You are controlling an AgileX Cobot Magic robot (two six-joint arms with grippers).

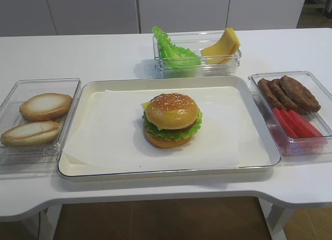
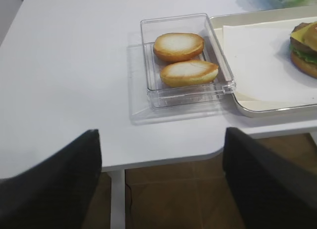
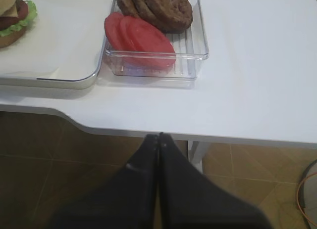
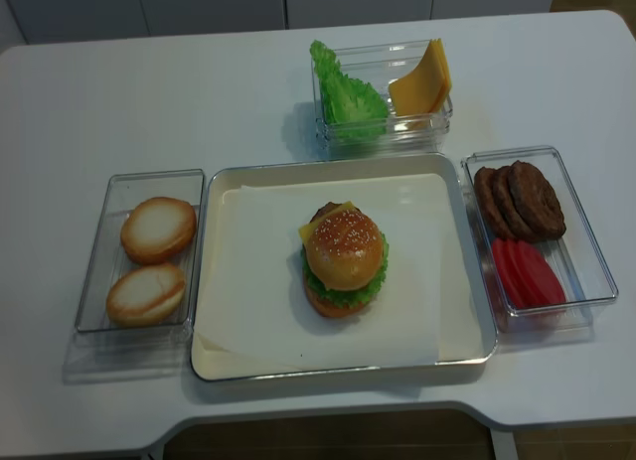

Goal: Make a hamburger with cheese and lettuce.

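the hamburger sits in the middle of the paper lining the tray, sesame top on, so to my eye the build is done and only a tidy-up could be left. it stands alone there, which keeps it clear of every supply box and easy to reach from either side. the lettuce frills out all round under the patty, and the cheese pokes a yellow corner out at the back left, just under the top bun; from the high side view i can't quite tell whether it lies above or below the patty.

both arms hang back off the table's near edge, out over the floor, well apart from the food. the right gripper has its fingers pressed together with nothing between them. the left gripper is spread wide and holds nothing.

around the tray: a clear box on the left with two loose bun halves, cut faces up; a box on the right with spare patties at the back and tomato slices in front; behind the tray a box with a bunch of lettuce leaves and a stack of cheese slices. nothing lies on the paper between the arms and the burger, though the tray's raised rim would have to be cleared by any reach.
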